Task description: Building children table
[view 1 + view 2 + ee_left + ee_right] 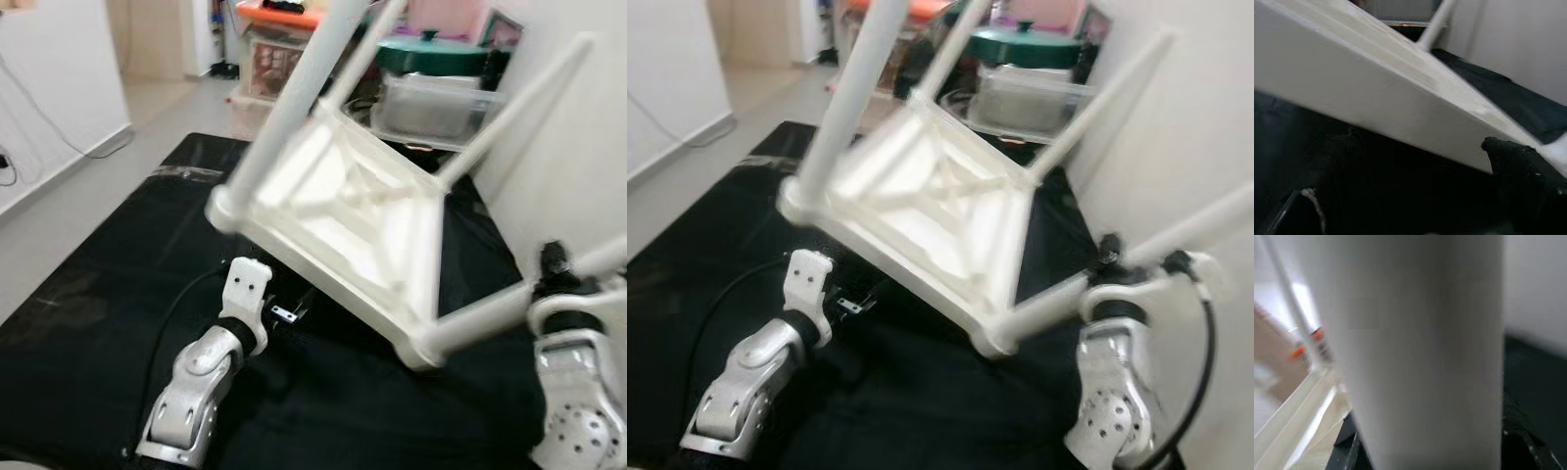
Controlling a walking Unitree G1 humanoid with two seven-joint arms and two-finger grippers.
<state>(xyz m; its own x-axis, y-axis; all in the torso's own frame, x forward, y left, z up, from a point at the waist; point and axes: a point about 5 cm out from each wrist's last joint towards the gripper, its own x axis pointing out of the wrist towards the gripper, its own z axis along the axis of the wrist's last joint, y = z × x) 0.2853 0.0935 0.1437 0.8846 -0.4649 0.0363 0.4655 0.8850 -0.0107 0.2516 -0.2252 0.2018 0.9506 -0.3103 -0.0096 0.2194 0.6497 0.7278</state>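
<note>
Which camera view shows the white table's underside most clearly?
The left eye view: the white table is tilted, showing its ribbed underside and legs. The right eye view shows much the same. The left wrist view sees one edge, the right wrist view one blurred leg.

Head stereo pair looks forward and down from above onto the black mat (88, 294), both arms at the lower edge. Both eyes share the upturned white table (343, 211), the storage bins (431, 103) behind it and the wall on the right; right eye sits slightly offset, so the table lands further left in its frame. Motion blur in both. Left wrist cam sits very near, under the table edge (1376, 98), facing along it toward the wall. Right wrist cam is almost against a table leg (1425, 347), mat beyond.
</note>
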